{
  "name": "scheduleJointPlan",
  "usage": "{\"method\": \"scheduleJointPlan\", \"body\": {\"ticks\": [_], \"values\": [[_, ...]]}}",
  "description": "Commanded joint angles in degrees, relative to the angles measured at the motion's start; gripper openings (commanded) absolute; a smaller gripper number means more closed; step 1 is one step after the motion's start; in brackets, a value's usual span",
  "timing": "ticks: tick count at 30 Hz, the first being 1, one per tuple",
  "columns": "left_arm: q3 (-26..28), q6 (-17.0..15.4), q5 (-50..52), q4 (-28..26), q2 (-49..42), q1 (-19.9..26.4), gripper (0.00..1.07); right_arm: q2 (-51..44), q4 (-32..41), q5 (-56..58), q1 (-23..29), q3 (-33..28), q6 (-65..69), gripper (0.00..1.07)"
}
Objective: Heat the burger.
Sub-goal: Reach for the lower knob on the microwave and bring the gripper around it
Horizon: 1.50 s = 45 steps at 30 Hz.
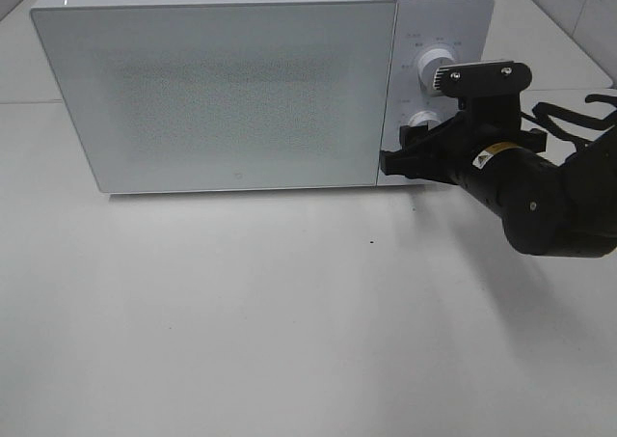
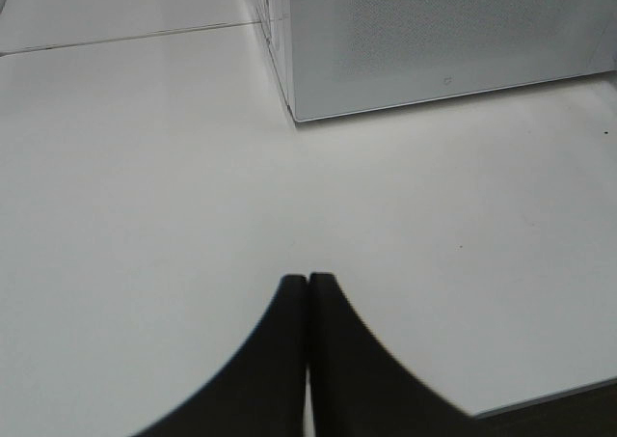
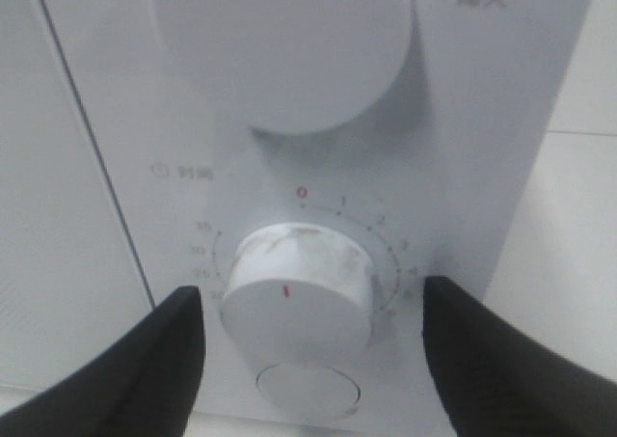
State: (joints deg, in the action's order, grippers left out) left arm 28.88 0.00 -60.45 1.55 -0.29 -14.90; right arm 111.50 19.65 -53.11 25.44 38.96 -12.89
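White, smooth tabletop (image 1: pixel 289 341) fills the scene, matte and faintly seamed at the back. A boxy white microwave (image 1: pixel 231 80) stands on it with its door (image 1: pixel 222 90) closed. The door is a flat glossy panel with a fine grey speckled field that cannot be seen through.

The burger shows in none of the views. Whether it sits behind that closed door cannot be told, so its place relative to either set of jaws cannot be told either.

The right gripper (image 3: pixel 307 307) is up against the control strip to the right of the door. Its jaws are spread wide, one dark rounded finger (image 3: pixel 164 360) on each side of the lower knob (image 3: pixel 299 292), and neither finger visibly touches it. That knob is a short white cylinder with a smudged, marbled rim and a small red mark on its face. Printed numerals ring it, with a red zero at the top. The upper knob (image 3: pixel 284 41) is larger, plain and round, and a pale oval button (image 3: pixel 308 389) sits below the lower one.

The left gripper (image 2: pixel 308 287) hangs over bare table near the microwave's front corner, its black tapered fingers pressed together with nothing between them.
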Motion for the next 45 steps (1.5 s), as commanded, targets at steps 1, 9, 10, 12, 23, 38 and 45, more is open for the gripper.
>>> {"method": "scheduleJointPlan", "body": {"ticks": [1, 9, 10, 12, 23, 38, 45], "values": [[-0.2, 0.0, 0.9, 0.2, -1.1, 0.1, 0.00, 0.9, -0.3, -0.9, -0.1, 1.5, -0.5, 0.62], [-0.2, 0.0, 0.9, 0.2, -1.1, 0.1, 0.00, 1.0, 0.7, -2.4, -0.1, 1.5, -0.6, 0.55], [-0.2, 0.0, 0.9, 0.2, -1.1, 0.1, 0.00, 1.0, 0.7, -2.4, -0.1, 1.5, -0.6, 0.55], [-0.2, 0.0, 0.9, 0.2, -1.1, 0.1, 0.00, 1.0, 0.5, -4.1, -0.1, 1.5, -0.7, 0.55], [-0.2, 0.0, 0.9, 0.2, -1.1, 0.1, 0.00, 1.0, 0.2, -4.9, -0.1, 1.5, -0.7, 0.55], [-0.2, 0.0, 0.9, 0.2, -1.1, 0.1, 0.00, 1.0, -2.2, -6.9, -0.1, 1.5, -0.6, 0.18], [-0.2, 0.0, 0.9, 0.2, -1.1, 0.1, 0.00, 1.0, -2.2, -6.9, -0.1, 1.5, 0.5, 0.00]]}}
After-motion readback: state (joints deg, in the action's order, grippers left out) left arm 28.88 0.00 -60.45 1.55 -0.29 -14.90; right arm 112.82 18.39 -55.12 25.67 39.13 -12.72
